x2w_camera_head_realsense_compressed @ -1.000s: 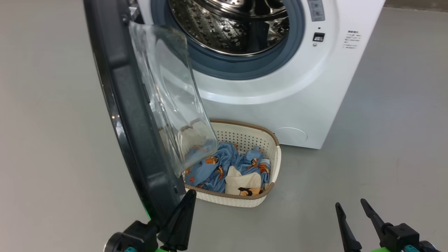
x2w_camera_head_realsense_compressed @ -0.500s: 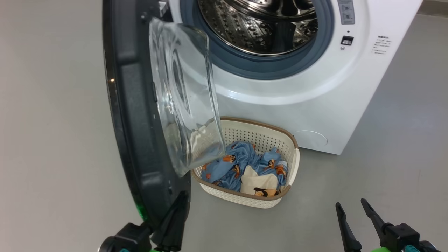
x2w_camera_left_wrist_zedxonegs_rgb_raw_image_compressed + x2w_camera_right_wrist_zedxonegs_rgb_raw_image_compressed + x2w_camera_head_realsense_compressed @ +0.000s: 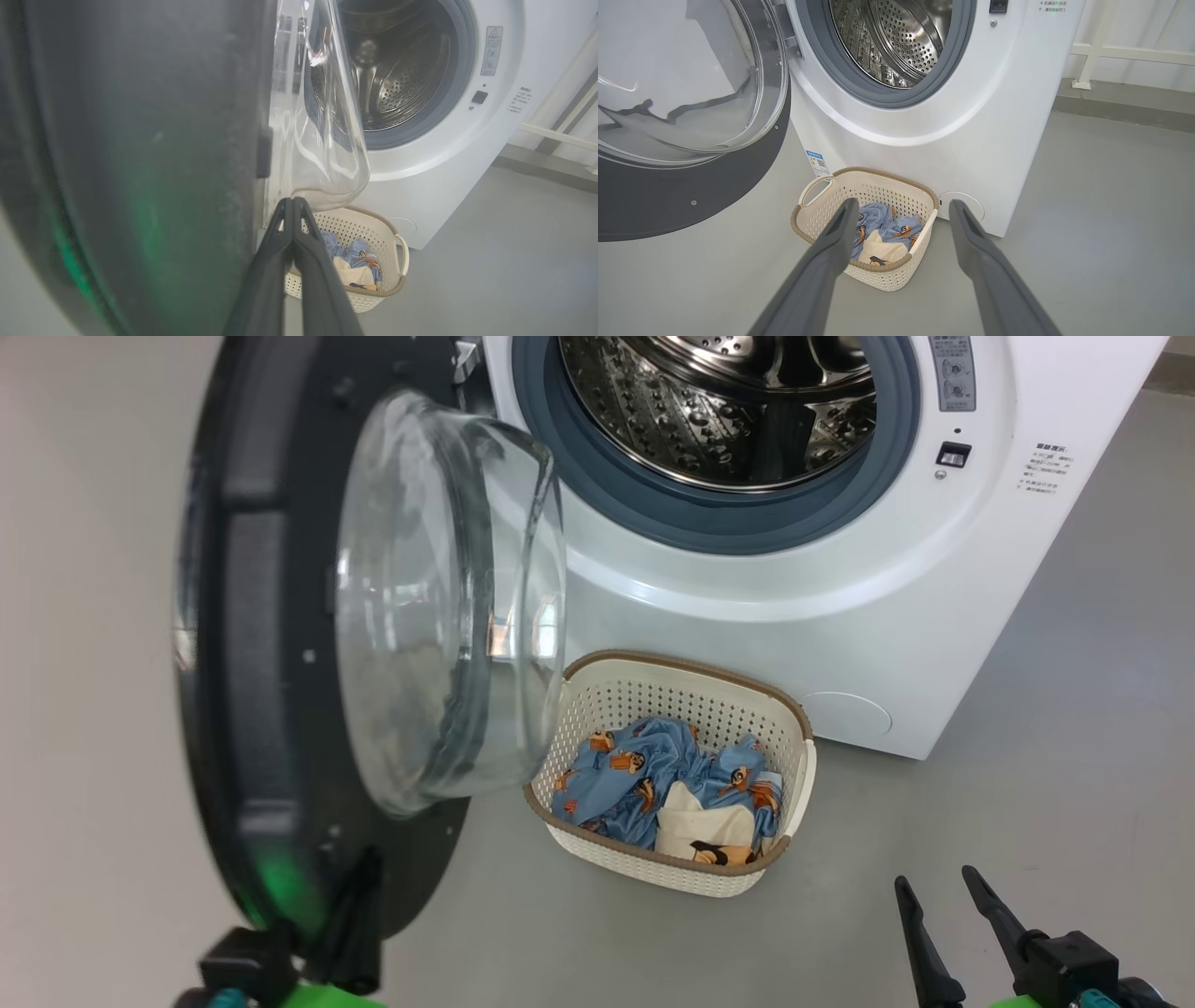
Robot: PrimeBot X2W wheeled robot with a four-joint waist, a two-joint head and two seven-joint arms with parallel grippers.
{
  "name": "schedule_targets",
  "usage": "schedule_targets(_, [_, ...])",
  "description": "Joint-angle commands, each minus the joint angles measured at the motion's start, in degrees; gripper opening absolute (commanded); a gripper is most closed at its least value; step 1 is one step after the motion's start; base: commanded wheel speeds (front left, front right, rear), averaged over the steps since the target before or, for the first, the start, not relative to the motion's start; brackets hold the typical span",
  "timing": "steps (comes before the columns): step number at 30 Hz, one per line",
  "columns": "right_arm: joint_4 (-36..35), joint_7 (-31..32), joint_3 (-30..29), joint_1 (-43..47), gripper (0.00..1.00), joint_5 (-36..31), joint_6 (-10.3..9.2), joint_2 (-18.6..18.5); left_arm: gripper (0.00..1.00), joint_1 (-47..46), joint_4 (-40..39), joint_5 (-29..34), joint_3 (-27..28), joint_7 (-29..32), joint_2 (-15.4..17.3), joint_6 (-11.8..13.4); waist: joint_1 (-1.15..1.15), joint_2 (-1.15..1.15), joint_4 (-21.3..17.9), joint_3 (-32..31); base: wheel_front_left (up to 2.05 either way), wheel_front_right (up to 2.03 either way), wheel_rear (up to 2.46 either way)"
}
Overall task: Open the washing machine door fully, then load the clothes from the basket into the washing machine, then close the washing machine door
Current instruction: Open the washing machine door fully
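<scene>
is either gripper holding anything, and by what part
Nothing held: left gripper shut empty beside the washing machine door, right gripper open and empty.

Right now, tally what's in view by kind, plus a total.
washing machine: 1
washing machine door: 1
basket: 1
clothes heap: 1, pieces too tangled to count
grippers: 2, left gripper and right gripper
Total: 6

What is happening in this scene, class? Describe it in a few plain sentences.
The robot's shut left gripper sits at the lower edge of the washing machine door, which stands open. The drum looks empty; the clothes lie in the basket before the washing machine. The right gripper hangs open, empty.
</scene>
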Motion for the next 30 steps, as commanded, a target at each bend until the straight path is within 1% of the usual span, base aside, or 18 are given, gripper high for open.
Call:
schedule_targets(1, [-1.2, -0.4, 1.7, -1.8, 1.0, 1.1, 0.09, -0.7, 0.0, -3.3, 0.3, -0.9, 4.3, -1.0, 2.1, 0.8, 0.0, 0.0, -0.1, 0.0, 0.0, 0.0, 0.0])
schedule_targets(8, [-1.4, -0.4, 2.0, -1.9, 1.0, 1.0, 0.09, -1.1, 0.0, -5.5, 5.6, -3.4, 10.0, -2.6, 3.6, 1.6, 0.0, 0.0, -1.0, 0.3, 0.0, 0.0, 0.0])
schedule_targets(14, [-1.4, -0.4, 2.3, -2.0, 1.0, 0.8, 0.09, -1.2, 0.0, -7.9, 9.6, -4.7, 15.0, -3.4, 5.8, 2.4, 0.0, 0.0, -1.7, 0.7, 0.0, 0.0, 0.0])
schedule_targets(16, [-1.4, -0.4, 2.3, -2.0, 1.0, 0.8, 0.09, -1.3, 0.0, -8.5, 10.4, -5.2, 16.1, -3.5, 6.2, 2.4, 0.0, 0.0, -1.8, 0.8, 0.0, 0.0, 0.0])
schedule_targets(20, [-1.4, -0.4, 2.5, -2.4, 1.0, 0.8, 0.09, -1.8, 0.0, -11.3, 15.4, -6.1, 19.6, -3.8, 8.6, 1.6, 0.0, 0.0, -2.4, 1.3, 0.0, 0.0, 0.0])
schedule_targets(22, [-1.4, -0.4, 2.6, -2.7, 1.0, 0.8, 0.09, -2.0, 0.0, -12.6, 17.3, -6.6, 21.2, -3.9, 9.1, 1.4, 0.0, 0.0, -2.8, 1.6, 0.0, 0.0, 0.0])
schedule_targets(25, [-1.4, -0.4, 2.8, -3.2, 1.0, 0.8, 0.09, -2.3, 0.0, -15.2, 20.9, -6.4, 23.6, -4.0, 11.3, -0.2, 0.0, 0.0, -3.6, 2.4, 0.0, 0.0, 0.0])
schedule_targets(30, [-1.4, -0.4, 2.7, -3.6, 1.0, 0.7, 0.09, -2.6, 0.0, -17.8, 24.4, -5.4, 26.7, -4.1, 12.4, -2.4, 0.0, 0.0, -4.2, 2.9, 0.0, 0.0, 0.0])
